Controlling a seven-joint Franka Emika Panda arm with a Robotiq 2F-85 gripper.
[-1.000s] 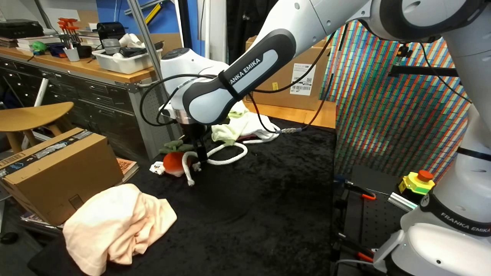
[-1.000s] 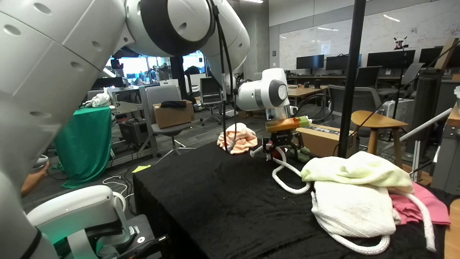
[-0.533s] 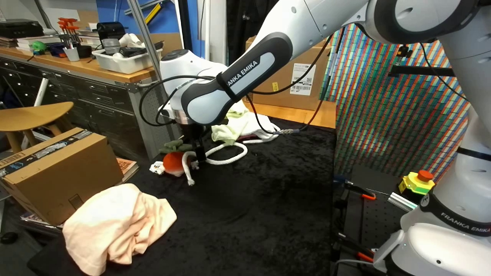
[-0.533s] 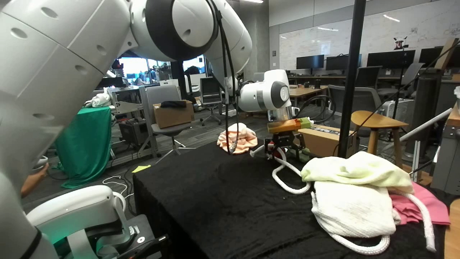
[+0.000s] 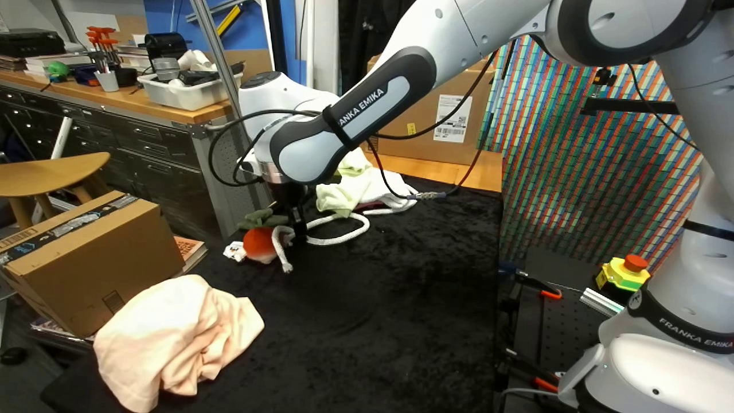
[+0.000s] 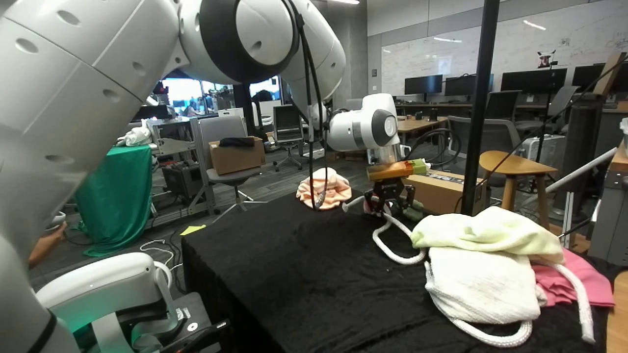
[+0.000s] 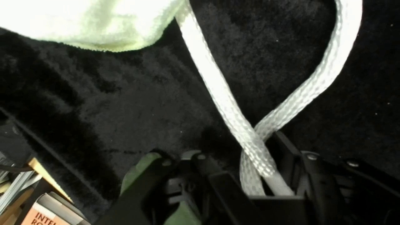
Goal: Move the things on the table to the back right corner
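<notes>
I had the gripper (image 7: 253,172) low over the table (image 5: 373,332), its jaws partway apart with crossing strands of the white rope (image 7: 232,115) between them; I could see no firm pinch, so I counted nothing as held; the rope's free end curved just beside the red round object (image 5: 258,244), touching or not I could not tell, while its loop ran back to the pale yellow-white cloth (image 6: 483,230), which seemed to lie on the white cloth (image 6: 485,279) with the pink cloth (image 6: 576,277) showing past them; the peach cloth (image 5: 178,338) sat well apart. For a good grasp, I judged, both strands wanted to be deep between the jaws before I squeezed, or one might slip; a short, straight lift would then clear the red round object before any sideways travel; rope showed along the white cloth's near edge too, so if it was all one piece, a slow pull would disturb the cloths least.
</notes>
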